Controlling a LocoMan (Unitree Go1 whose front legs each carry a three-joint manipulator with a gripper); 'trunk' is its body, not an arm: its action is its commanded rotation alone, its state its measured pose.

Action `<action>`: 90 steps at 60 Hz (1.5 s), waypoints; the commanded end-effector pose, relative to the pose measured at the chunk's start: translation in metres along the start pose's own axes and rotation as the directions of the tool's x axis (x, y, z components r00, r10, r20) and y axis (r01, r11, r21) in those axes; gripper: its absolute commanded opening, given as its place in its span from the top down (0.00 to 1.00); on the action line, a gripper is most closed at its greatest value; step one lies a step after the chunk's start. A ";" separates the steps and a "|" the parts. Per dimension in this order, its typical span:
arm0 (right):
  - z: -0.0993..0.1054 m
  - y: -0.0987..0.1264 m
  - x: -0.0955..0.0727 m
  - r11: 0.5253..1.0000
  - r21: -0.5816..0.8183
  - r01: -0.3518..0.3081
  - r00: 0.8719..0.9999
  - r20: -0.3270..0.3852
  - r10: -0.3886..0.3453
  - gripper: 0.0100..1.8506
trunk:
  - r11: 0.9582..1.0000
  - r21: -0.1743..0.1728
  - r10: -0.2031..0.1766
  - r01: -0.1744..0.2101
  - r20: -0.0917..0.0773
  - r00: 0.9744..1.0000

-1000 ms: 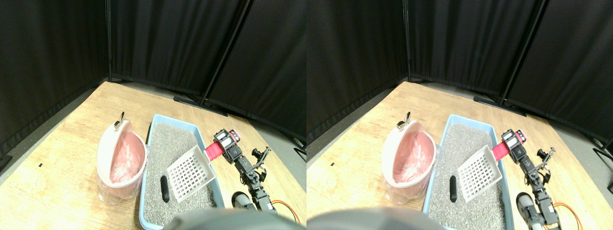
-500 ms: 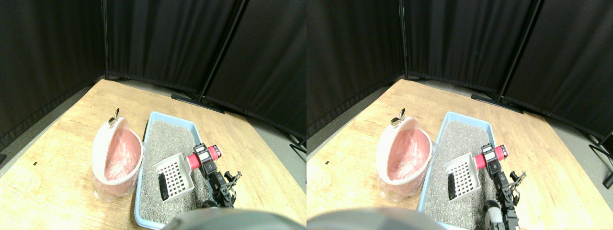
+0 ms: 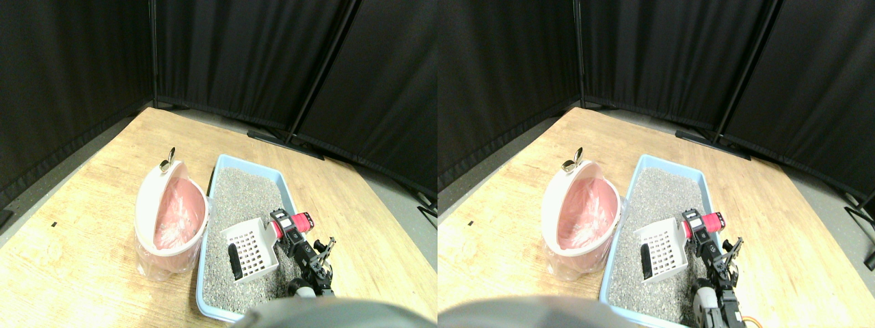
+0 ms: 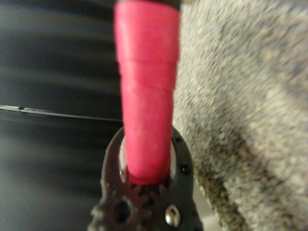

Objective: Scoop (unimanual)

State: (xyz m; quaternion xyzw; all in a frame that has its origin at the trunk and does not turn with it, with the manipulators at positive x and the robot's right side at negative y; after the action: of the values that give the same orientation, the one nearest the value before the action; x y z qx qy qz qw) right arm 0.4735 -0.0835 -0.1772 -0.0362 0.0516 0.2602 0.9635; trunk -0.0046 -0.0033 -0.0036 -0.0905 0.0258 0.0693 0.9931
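Note:
A white slotted scoop (image 3: 254,247) lies low on the grey litter (image 3: 245,198) inside the blue tray (image 3: 253,166). A small black piece (image 3: 234,262) rests at the scoop's open front edge, touching it. My right gripper (image 3: 284,229) is shut on the scoop's red wrapped handle (image 3: 298,222). In the wrist view the red handle (image 4: 147,91) runs out from between the dark jaws of the gripper (image 4: 147,166), which close around it, with the litter (image 4: 250,120) close beside it.
A white bin (image 3: 172,220) with a raised white lid and a pink plastic liner stands just left of the tray, touching its side. The wooden tabletop (image 3: 89,205) spreads around both. Black curtains (image 3: 225,61) wall the back and left.
The scoop has come down and leftward across the litter until its front edge meets the black piece. The camera view has shifted too.

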 end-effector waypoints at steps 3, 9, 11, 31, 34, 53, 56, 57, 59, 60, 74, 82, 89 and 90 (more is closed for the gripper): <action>0.019 -0.017 -0.002 0.998 0.060 0.032 0.994 0.098 -0.038 0.98 | 1.000 -0.010 0.005 -0.006 -0.020 1.000; 0.024 -0.029 -0.006 0.993 0.095 0.069 0.990 0.119 -0.080 0.98 | 1.000 -0.005 -0.002 0.002 -0.019 1.000; 0.025 -0.034 -0.009 0.984 0.142 0.105 0.986 0.114 -0.122 0.98 | 1.000 -0.002 -0.004 0.004 -0.020 1.000; 0.036 -0.061 -0.018 0.959 0.244 0.145 0.963 0.190 -0.193 0.98 | 0.999 0.016 -0.027 0.027 -0.017 0.999; 0.038 -0.065 -0.018 0.952 0.272 0.141 0.956 0.211 -0.202 0.98 | 0.999 0.017 -0.029 0.029 -0.016 0.999; 0.057 -0.078 -0.015 0.879 0.454 0.146 0.936 0.224 -0.271 0.98 | 1.000 0.016 -0.027 0.027 -0.007 1.000; 0.059 -0.080 -0.014 0.873 0.472 0.124 0.937 0.234 -0.259 0.98 | 1.000 0.016 -0.025 0.025 -0.004 1.000; 0.059 -0.080 -0.014 0.873 0.472 0.124 0.937 0.234 -0.259 0.98 | 1.000 0.016 -0.025 0.025 -0.004 1.000; 0.061 -0.082 -0.011 0.878 0.467 0.107 0.937 0.248 -0.246 0.98 | 1.000 0.015 -0.024 0.024 -0.004 1.000; 0.061 -0.082 -0.010 0.878 0.467 0.105 0.937 0.250 -0.245 0.98 | 1.000 0.015 -0.024 0.024 -0.004 1.000; 0.070 -0.086 -0.003 0.852 0.514 0.099 0.930 0.257 -0.264 0.98 | 1.000 0.008 -0.015 0.015 0.001 1.000; 0.075 -0.085 -0.002 0.829 0.548 0.109 0.921 0.257 -0.291 0.98 | 1.000 0.001 -0.009 0.009 0.004 1.000; 0.076 -0.085 0.000 0.804 0.591 0.074 0.920 0.271 -0.284 0.98 | 1.000 0.000 -0.008 0.008 0.007 1.000; 0.076 -0.085 0.000 0.804 0.591 0.074 0.920 0.271 -0.284 0.98 | 1.000 0.000 -0.008 0.008 0.008 1.000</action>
State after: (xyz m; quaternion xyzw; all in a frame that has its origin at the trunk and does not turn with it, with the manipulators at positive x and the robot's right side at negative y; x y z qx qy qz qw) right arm 0.5218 -0.1527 -0.1117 0.2734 -0.0094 0.1219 0.9541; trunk 0.0005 -0.0031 -0.0029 -0.0820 0.0270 0.0619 0.9943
